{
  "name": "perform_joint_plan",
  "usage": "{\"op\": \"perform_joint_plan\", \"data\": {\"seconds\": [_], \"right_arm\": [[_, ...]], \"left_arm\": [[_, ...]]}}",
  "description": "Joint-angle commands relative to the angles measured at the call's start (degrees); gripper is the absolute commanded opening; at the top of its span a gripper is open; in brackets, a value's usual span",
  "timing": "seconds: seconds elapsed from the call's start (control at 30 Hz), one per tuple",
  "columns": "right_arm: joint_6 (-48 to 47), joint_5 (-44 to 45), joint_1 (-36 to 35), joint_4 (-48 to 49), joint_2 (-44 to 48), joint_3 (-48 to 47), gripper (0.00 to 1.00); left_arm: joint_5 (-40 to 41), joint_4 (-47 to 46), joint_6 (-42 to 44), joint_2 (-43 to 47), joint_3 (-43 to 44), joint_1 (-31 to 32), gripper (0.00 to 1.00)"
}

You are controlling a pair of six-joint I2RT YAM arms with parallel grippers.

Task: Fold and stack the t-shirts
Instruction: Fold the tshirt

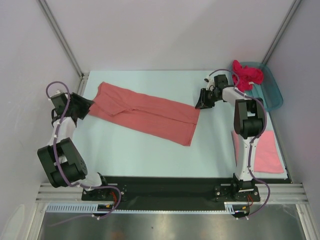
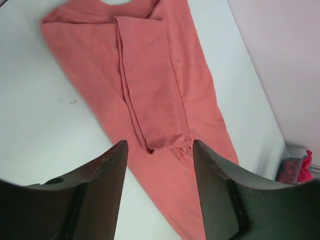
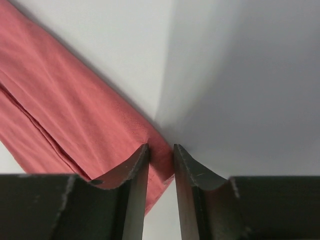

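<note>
Your right gripper [image 3: 161, 150] fills the bottom of its wrist view. Its jaws are drawn almost together and straddle the hem corner of the salmon-coral t-shirt [image 1: 150, 112]. Cloth shows in the narrow gap, but you cannot tell from here whether the pads are biting it or only hanging over it.

That t-shirt is folded lengthwise into one long strip on the table [image 1: 150, 155], with a sleeve tucked in along the middle. Its long axis runs from the collar end on your left to the hem end on your right, and the hem end slants a little toward the arm bases.

Your left gripper [image 2: 160, 145] sits just off the collar end with its jaws well apart and nothing between them. The strip runs straight away from it. Each arm is nearest one end, so the coming fold probably turns on carrying one end along that axis onto the other. Confirm the right-hand grip before you lift.

Beyond the hem end, toward the back, the magenta t-shirt [image 1: 246, 75] is heaped in the teal tub [image 1: 270, 92]. The lighter pink t-shirt [image 1: 267, 152] lies folded flat on the near side, to the right of the hem.
</note>
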State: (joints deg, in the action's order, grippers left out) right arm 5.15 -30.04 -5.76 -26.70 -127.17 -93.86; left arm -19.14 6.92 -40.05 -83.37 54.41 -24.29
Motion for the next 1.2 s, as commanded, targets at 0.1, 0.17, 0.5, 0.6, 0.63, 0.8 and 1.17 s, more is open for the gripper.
{"op": "perform_joint_plan", "data": {"seconds": [0.1,0.17,0.5,0.6,0.63,0.8,1.17], "right_arm": [[1.53,4.02,-0.13,-2.74,2.28,4.04,0.16],[3.2,5.69,-0.04,-2.31,4.2,6.58,0.06],[16.19,21.85,1.63,2.78,19.75,29.04,0.0],[18.57,27.22,1.72,4.28,28.54,38.18,0.0],[19.28,28.1,1.72,4.55,33.61,40.32,0.0],[23.41,29.95,1.45,1.48,49.28,49.82,0.02],[25.62,35.4,1.8,-3.02,65.56,54.85,0.32]], "left_arm": [[-2.4,0.29,0.94,3.92,-0.54,0.3,0.61],[-3.27,0.38,1.38,4.1,-0.36,0.3,0.61],[-7.49,3.89,4.63,2.16,3.15,2.49,0.6],[-8.37,4.59,5.77,1.11,3.42,3.64,0.6],[-8.37,4.94,6.12,0.93,3.42,4.34,0.6],[-6.44,5.65,6.13,-2.49,5.95,4.43,0.6],[-8.38,7.59,6.13,-16.91,15.72,5.84,0.6]]}}
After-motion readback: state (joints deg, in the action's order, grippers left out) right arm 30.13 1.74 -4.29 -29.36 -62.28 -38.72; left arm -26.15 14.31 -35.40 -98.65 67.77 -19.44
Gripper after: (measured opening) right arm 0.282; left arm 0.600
